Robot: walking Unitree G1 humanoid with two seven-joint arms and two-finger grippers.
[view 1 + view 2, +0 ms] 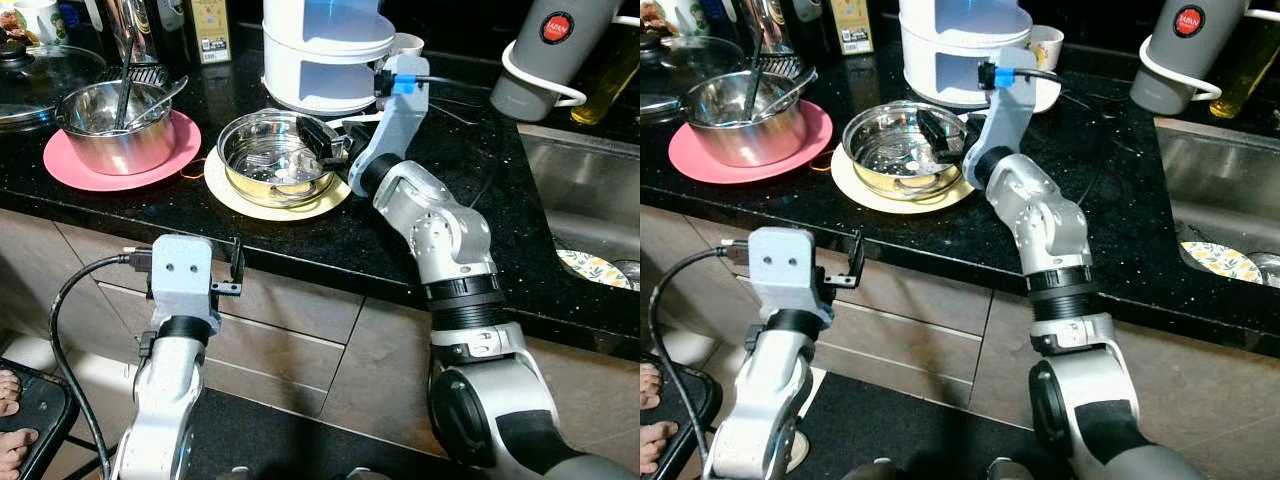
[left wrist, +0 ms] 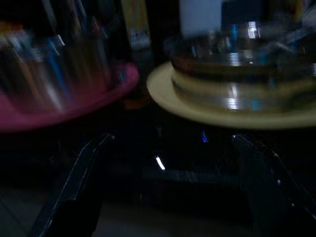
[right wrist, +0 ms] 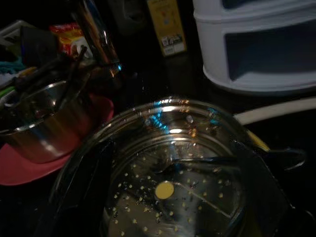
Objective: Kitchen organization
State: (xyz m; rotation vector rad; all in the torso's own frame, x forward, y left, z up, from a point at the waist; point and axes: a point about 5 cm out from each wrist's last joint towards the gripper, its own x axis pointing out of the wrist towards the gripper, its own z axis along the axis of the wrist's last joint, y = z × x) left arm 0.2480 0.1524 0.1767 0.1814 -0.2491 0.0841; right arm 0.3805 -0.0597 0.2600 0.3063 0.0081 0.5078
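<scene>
Steel steamer pan (image 1: 275,160) sits on a cream plate (image 1: 232,190) near the counter's (image 1: 420,240) front edge, beside a pot (image 1: 115,125) on a pink plate (image 1: 70,170). The right gripper (image 1: 322,140) reaches over its rim, fingers spread, holding nothing. The left gripper (image 1: 236,263) hangs open below the counter edge.

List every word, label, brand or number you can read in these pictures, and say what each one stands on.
Red round badge on the grey jug at the counter's back right: pale lettering, too small to read.
Yellow label on the box behind the steel bowls: print and a code square, too blurred to read.
Red packet in the right wrist view: markings unreadable.
No other text shows on the bowls, plates or white container.
</scene>
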